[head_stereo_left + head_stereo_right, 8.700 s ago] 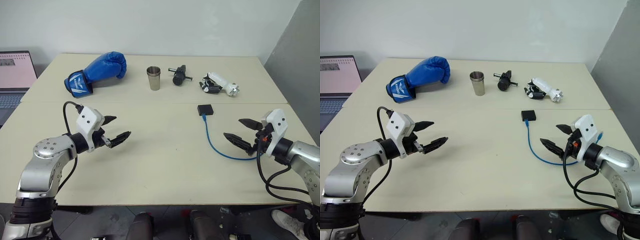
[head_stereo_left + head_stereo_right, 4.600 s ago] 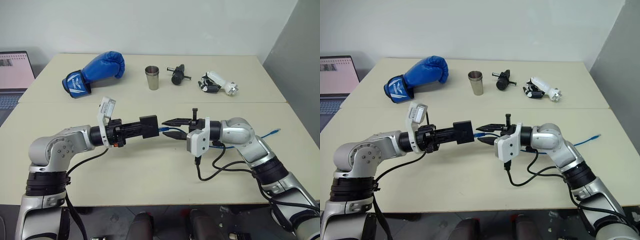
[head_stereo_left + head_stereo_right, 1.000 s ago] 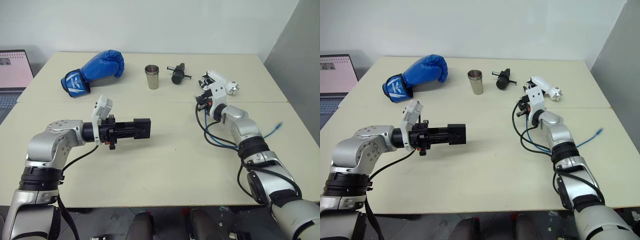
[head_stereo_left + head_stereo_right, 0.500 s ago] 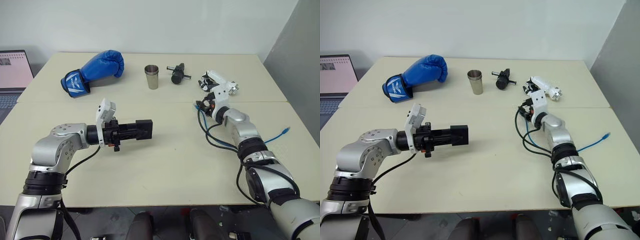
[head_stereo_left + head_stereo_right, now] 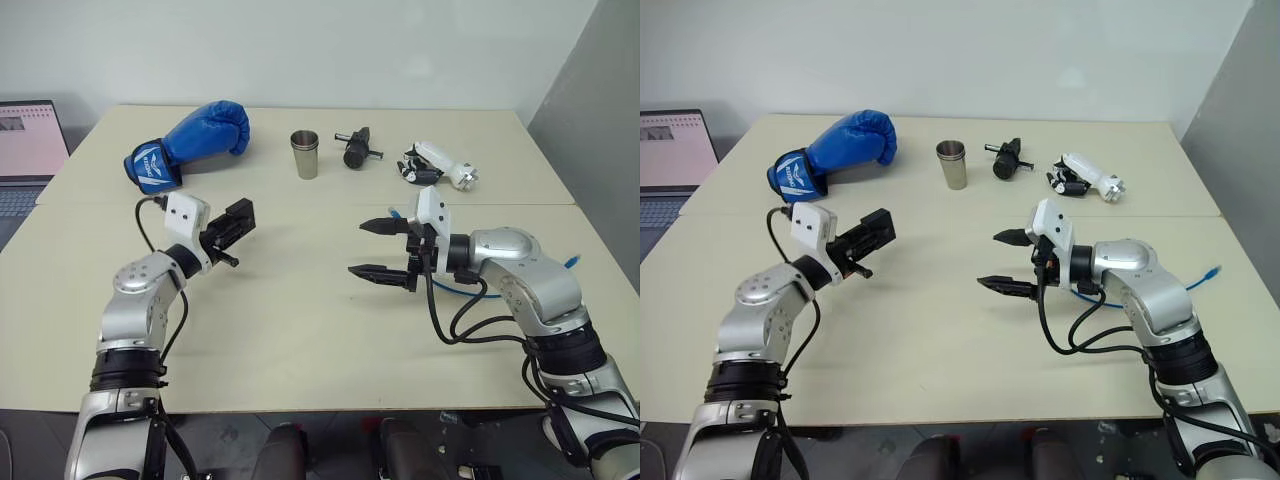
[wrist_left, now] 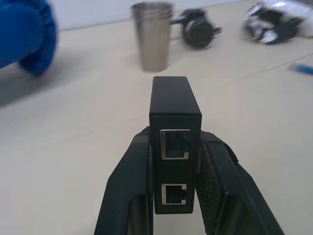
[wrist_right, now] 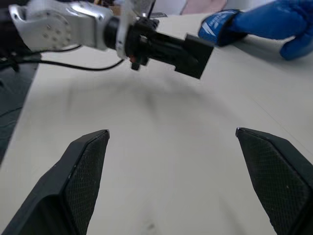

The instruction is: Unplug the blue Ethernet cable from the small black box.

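Observation:
The small black box (image 5: 239,217) is clamped between the fingers of my left gripper (image 6: 174,142), above the left half of the table. Its two ports (image 6: 175,144) face the left wrist camera and both are empty. My right gripper (image 5: 377,249) hovers over the table's middle, pointing left toward the box, wide open with nothing between its fingers (image 7: 88,166). The blue Ethernet cable (image 5: 1208,272) lies on the table behind my right forearm, its plug end near the right edge; most of it is hidden by the arm.
Along the far side stand a blue boxing glove (image 5: 190,140), a steel cup (image 5: 306,154), a black cylindrical tool (image 5: 356,149) and a black-and-white gadget (image 5: 435,167). A laptop (image 5: 25,150) sits past the left edge.
My right gripper has swung back from the far right to the table's middle, now pointing left. My left gripper has carried the box to the left and turned it to point forward.

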Available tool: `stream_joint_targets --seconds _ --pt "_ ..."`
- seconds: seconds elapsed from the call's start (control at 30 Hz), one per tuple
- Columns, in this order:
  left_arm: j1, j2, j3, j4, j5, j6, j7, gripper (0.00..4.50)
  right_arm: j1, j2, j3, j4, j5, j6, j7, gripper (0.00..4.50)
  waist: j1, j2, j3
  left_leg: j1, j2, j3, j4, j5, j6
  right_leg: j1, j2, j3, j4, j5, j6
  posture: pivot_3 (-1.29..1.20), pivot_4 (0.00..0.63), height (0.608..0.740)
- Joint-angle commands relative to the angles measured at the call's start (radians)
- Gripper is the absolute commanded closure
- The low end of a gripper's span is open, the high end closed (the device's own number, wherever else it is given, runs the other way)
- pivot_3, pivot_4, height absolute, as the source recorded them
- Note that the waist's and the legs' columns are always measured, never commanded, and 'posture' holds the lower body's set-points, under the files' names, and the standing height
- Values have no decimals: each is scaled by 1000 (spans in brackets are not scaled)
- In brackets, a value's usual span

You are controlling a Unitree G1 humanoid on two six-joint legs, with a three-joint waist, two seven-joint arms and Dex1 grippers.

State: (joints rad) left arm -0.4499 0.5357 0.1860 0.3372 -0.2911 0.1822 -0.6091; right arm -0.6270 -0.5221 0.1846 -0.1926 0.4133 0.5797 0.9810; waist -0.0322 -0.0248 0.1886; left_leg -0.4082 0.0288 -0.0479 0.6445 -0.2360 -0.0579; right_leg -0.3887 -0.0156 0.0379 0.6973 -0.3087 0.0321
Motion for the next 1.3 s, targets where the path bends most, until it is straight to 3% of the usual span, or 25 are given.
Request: stream_joint_targets --seconds 0.03,0.3,0.37,0.87,1.03,1.3 --pt "1 -21 36 50 14 -60 52 3708 -14 -1 6 -28 -10 10 -14 96 2 0 0 0 0 0 0 0 0 0 0 0 0 0 0 0 150 740" --pt "12 -35 27 124 22 -57 50 3708 -13 -3 22 -26 -25 11 -19 96 5 0 0 -1 -1 0 0 0 0 0 -1 -1 0 0 0 0 150 740" --pt "15 -37 31 127 9 -36 40 3006 -11 -3 23 -29 -26 13 -19 40 4 0 0 0 -1 0 0 0 0 0 -1 -1 0 0 0 0 150 740" --pt "11 -39 49 125 7 -26 55 24 -9 -1 24 -36 -30 15 -18 40 2 0 0 0 -1 0 0 0 0 0 -1 -1 0 0 0 0 150 740" --pt "42 -17 56 56 7 -17 56 24 -7 -8 25 -41 -31 18 -15 40 2 0 0 0 -1 0 0 0 0 0 -1 -1 0 0 0 0 150 740" --pt "248 112 42 -360 -37 194 -31 24 84 -65 -30 -147 18 80 -23 40 1 0 0 -1 0 -1 -1 0 0 0 -1 0 -1 0 0 0 150 740"
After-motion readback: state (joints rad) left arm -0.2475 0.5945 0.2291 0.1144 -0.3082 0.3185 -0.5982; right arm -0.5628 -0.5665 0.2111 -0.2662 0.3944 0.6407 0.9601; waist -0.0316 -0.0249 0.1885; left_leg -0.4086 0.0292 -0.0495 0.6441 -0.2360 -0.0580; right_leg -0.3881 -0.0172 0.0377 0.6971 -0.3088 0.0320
